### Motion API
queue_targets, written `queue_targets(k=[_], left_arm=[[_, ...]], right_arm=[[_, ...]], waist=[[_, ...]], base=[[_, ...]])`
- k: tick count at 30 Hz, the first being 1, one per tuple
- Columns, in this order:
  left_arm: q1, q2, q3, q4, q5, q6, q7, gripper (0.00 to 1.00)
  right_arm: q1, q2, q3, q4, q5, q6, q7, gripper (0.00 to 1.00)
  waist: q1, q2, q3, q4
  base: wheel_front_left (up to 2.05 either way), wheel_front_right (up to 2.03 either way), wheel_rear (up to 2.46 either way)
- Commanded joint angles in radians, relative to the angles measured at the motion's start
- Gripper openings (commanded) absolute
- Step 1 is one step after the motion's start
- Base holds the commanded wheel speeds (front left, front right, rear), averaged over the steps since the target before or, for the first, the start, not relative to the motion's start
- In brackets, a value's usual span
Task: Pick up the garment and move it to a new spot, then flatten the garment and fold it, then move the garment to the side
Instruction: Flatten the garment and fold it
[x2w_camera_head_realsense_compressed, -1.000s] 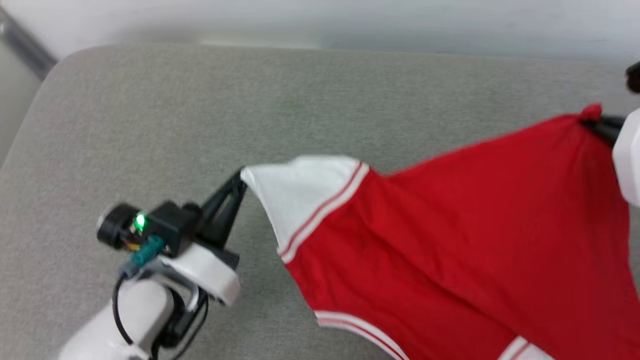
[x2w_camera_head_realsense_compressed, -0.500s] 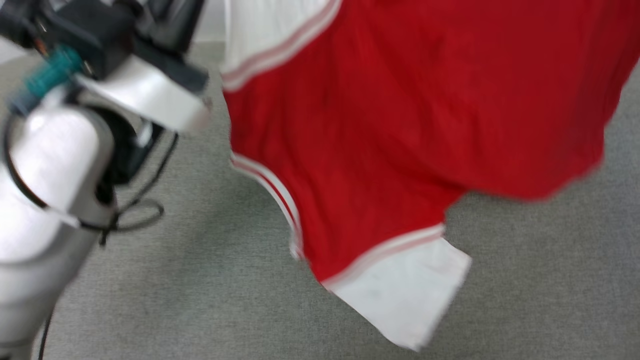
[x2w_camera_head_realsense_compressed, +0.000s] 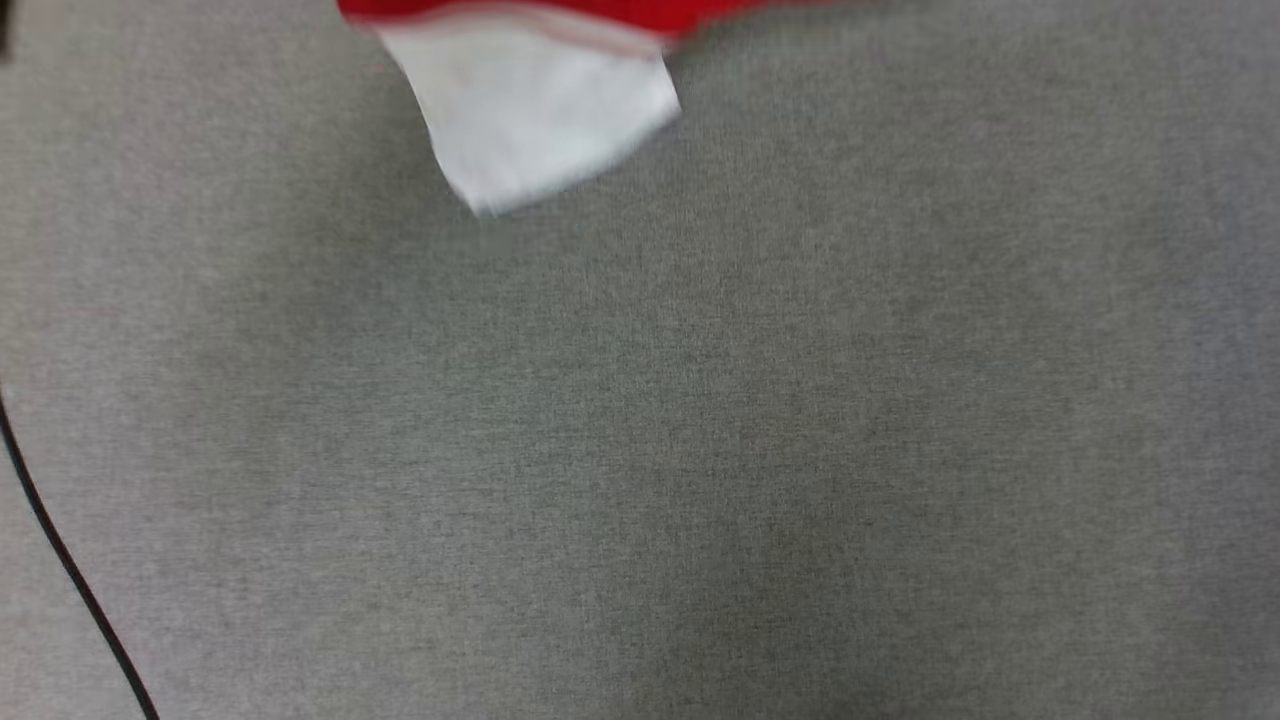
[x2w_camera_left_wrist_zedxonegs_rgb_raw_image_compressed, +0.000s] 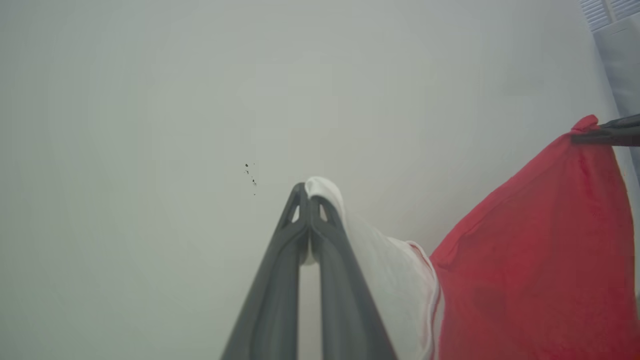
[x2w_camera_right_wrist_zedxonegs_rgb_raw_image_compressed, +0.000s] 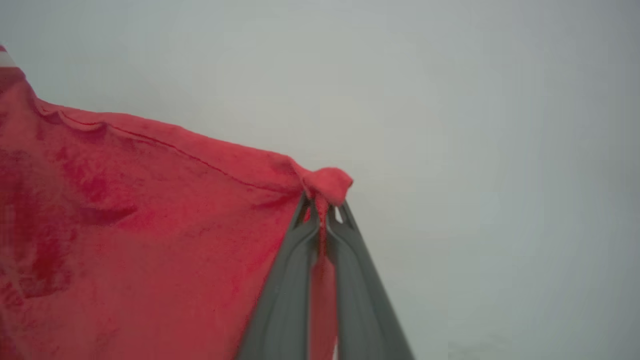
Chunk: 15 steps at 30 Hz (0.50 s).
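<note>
The red jersey-style garment (x2w_camera_right_wrist_zedxonegs_rgb_raw_image_compressed: 125, 225), with white short sleeves and striped trim, hangs in the air between my two pincers, spread like a sheet. My left pincer (x2w_camera_left_wrist_zedxonegs_rgb_raw_image_compressed: 308, 192) is clenched on the bunched edge of one white sleeve. My right pincer (x2w_camera_right_wrist_zedxonegs_rgb_raw_image_compressed: 324, 207) is clenched on a pinch of red cloth at a corner, and the hem runs taut away from it toward the left one. In the head view the other loose sleeve (x2w_camera_head_realsense_compressed: 530, 110) dangles, blurred, over the surface.

I judge this to be the carrying step: the garment is lifted but not yet laid at its new spot. The next move calls for lowering both pincers together with the cloth stretched, so it lands flat rather than bunched.

Below my pincers lies a broad grey woven surface (x2w_camera_head_realsense_compressed: 700, 450); beyond them is a plain pale wall (x2w_camera_left_wrist_zedxonegs_rgb_raw_image_compressed: 150, 100). A thin black cable (x2w_camera_head_realsense_compressed: 60, 560) crosses the surface's lower-left corner, well apart from the sleeve, and could snag a dragged hem. Tiny dark specks (x2w_camera_left_wrist_zedxonegs_rgb_raw_image_compressed: 250, 172) mark the wall just left of my left pincer's tips.
</note>
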Motion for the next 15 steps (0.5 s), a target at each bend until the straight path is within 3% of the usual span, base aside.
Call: queue_targets(k=[1,9,15], left_arm=[[-0.087,-0.009,0.006,0.039,0.008,-0.013,-0.011,0.0],[-0.339,-0.023,-0.02,0.193,0.035,-0.04,-0.037,0.0],[-0.313,-0.012,-0.09,0.332,-0.009,-0.047,-0.086,0.0]], right_arm=[[-0.075,0.019,-0.002,0.033,-0.025,-0.001,-0.022,0.0],[-0.293,0.075,0.014,0.172,-0.078,-0.001,-0.094,0.0],[-0.28,0.105,0.13,0.288,-0.053,-0.001,-0.167,0.0]], waist=[[-0.0002,0.0,0.051,-0.005],[-0.0002,0.0,0.134,-0.014],[-0.0002,0.0,0.189,-0.012]], base=[[0.0,0.0,0.0],[0.0,0.0,0.0],[0.0,0.0,0.0]])
